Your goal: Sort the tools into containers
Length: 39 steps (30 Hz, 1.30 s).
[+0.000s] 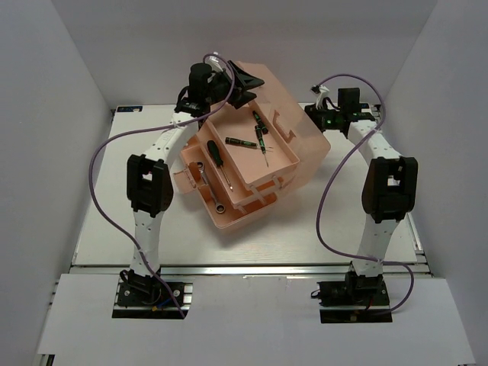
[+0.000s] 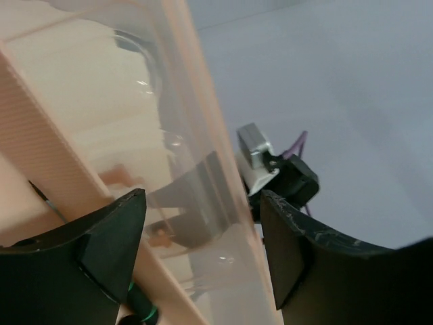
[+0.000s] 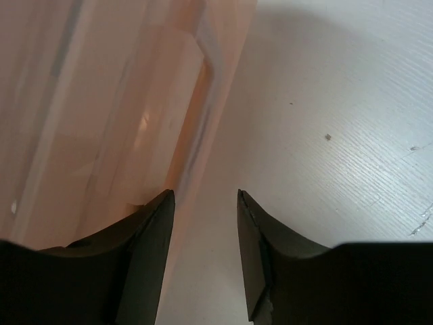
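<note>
The salmon-pink toolbox (image 1: 305,145) stands open mid-table, its lid tipped to the back right. Its upper trays hold one longer black-handled screwdriver (image 1: 216,153) (image 1: 261,139) and three small green-and-black ones (image 1: 240,142) (image 1: 258,118). The silver wrench (image 1: 210,185) lies in the lower left tray. My left gripper (image 1: 248,85) (image 2: 201,196) is open and straddles the lid's top edge (image 2: 203,128), with a screwdriver handle (image 2: 139,308) below its left finger. My right gripper (image 1: 316,114) (image 3: 203,203) is open and empty over the bare table, just right of the toolbox wall (image 3: 101,101).
White walls enclose the table on the left, back and right. The right arm's wrist camera (image 2: 257,152) shows beyond the lid in the left wrist view. Purple cables loop from both arms. The white tabletop (image 3: 338,101) lies to the right of the box.
</note>
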Each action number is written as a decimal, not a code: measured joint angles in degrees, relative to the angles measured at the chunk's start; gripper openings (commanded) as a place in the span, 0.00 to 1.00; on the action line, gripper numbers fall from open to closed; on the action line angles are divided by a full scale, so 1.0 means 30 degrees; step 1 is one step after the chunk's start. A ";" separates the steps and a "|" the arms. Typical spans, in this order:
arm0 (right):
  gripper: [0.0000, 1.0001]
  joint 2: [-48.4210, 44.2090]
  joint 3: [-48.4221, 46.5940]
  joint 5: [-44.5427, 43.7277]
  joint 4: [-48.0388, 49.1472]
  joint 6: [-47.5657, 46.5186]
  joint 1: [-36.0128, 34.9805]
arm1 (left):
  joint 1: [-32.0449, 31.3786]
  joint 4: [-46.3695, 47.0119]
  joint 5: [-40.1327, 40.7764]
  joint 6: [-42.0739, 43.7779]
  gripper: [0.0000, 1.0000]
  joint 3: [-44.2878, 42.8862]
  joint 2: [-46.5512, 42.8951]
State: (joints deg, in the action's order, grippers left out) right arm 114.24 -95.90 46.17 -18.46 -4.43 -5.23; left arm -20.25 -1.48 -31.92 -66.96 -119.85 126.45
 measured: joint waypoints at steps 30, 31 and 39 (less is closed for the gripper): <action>0.49 -0.1319 0.0291 -0.0882 -0.0510 -0.1246 -0.0933 | 0.6295 -1.1978 1.1016 1.0805 0.01 2.3095 -1.8673; 0.49 -0.1501 0.0291 -0.1071 -0.0532 -0.1290 -0.1056 | 0.6506 -1.1941 1.1213 1.0754 0.02 2.3671 -1.8302; 0.49 -0.3045 0.0408 -0.1494 -0.0678 -0.1355 -0.2149 | 0.7715 -0.9107 1.0280 1.0710 0.20 2.4341 -1.4804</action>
State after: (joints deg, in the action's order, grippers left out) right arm 105.10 -94.67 41.69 -20.49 -8.49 -11.68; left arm 2.90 -28.80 -1.08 -34.83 -46.83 82.04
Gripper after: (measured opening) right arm 0.490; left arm 0.146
